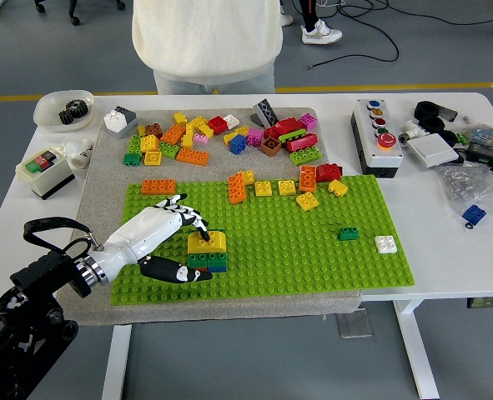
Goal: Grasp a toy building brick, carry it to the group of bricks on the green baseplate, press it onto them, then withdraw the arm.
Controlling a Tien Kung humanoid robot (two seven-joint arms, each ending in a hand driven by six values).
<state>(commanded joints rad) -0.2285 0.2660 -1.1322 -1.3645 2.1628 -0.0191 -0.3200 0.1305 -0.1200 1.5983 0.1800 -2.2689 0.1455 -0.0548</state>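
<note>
A small stack stands on the green baseplate (313, 250) at the left: a yellow brick (208, 242) on top of green and blue bricks (208, 261). My left hand (188, 242) rests on the plate beside it. Its fingers (198, 223) reach onto the yellow brick's top and the thumb (175, 271) lies along the stack's near side. Loose bricks (221, 133) of many colours lie on the grey mat behind the plate. The right arm is out of view.
Orange, yellow and red bricks (288, 185) sit along the plate's far edge; a small green brick (349, 234) and a white one (386, 244) at right. A switch box (46, 171) and bowl (64, 110) stand left, a button box (378, 137) right. A person (204, 42) stands behind.
</note>
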